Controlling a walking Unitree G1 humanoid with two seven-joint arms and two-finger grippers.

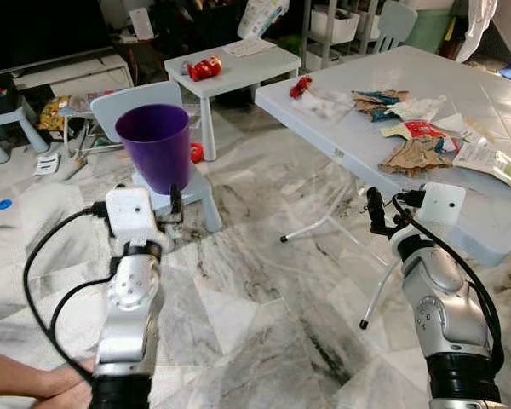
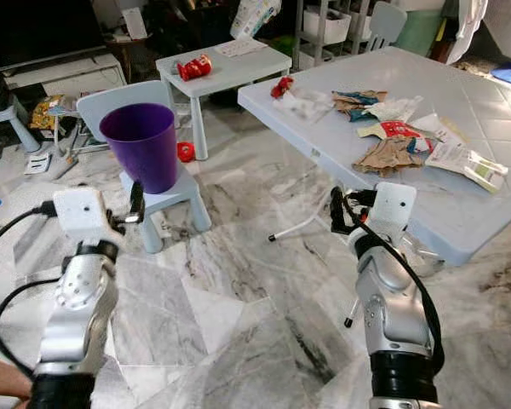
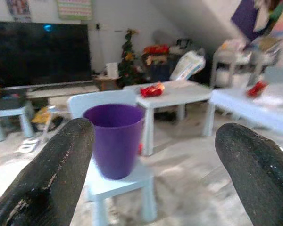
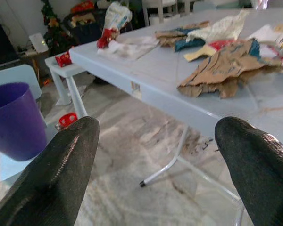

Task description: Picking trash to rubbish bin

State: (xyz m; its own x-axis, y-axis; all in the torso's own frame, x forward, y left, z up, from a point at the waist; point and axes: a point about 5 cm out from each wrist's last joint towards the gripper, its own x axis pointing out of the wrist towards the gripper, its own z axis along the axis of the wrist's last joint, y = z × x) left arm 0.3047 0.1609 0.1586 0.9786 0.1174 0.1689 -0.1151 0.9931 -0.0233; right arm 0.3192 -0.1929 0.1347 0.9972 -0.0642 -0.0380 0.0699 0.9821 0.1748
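While both arms hang out over the marble floor (image 1: 264, 290), neither pincer touches anything. The left gripper (image 3: 153, 155) stands wide, nothing between its fingers (image 3: 52, 174); from its wrist camera the purple bin (image 1: 156, 145) sits framed in the gap, well apart. The right gripper (image 4: 155, 160) is equally wide and bare, held just short of the near edge of the big grey folding table (image 1: 494, 213), its fingers (image 4: 61, 169) aimed at the table's underside and legs.

The bin stands upright on a small pale-blue chair (image 1: 200, 192) at about 11 o'clock from the robot, mouth open upward, long axis vertical. Its inside cannot be seen.

Trash lies on the table at roughly 1 to 2 o'clock: a crumpled brown paper wrapper (image 1: 417, 155), flat, its length running roughly along the table; a red-and-white packet (image 1: 416, 129) touching it on the far side; more wrappers (image 1: 376, 100) beyond; a small red item (image 1: 300, 86) at the far corner. A patch beside that red item is blurred and unreadable. At the table's right edge a white leaflet (image 1: 494, 164) is partly cut off.

A red packet (image 1: 204, 66) lies on the small white table (image 1: 264, 64) at 12 o'clock. A person's legs are cropped at 8 o'clock.
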